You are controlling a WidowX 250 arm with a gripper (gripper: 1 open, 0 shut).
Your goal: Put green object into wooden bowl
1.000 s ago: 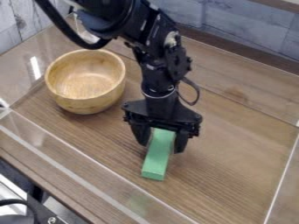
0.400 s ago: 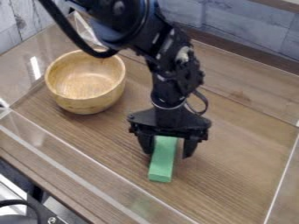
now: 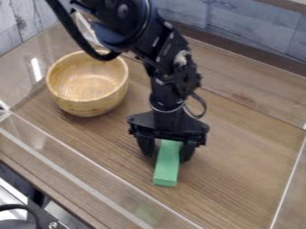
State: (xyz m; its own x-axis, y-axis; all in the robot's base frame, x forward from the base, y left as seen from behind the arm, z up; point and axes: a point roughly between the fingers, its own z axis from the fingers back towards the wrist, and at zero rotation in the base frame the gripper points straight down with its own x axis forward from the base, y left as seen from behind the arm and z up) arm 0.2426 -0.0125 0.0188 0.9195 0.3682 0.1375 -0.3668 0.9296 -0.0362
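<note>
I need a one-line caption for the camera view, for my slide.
Open gripper pointing down astride the green block, wooden bowl empty at left.

wooden bowl [image 3: 88, 82]: light wood, smooth, with grain lines
green object [image 3: 169, 165]: plain, matt
worktop [image 3: 245, 148]: dark wood look
tool [image 3: 169, 140]: black, a bit shiny

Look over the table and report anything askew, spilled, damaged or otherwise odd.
Nothing stands out. The green object lies flat on the wooden table, intact, with the open gripper straddling its far end. The wooden bowl sits upright to the left, apart from both, and looks empty. No spill or damage shows.
</note>
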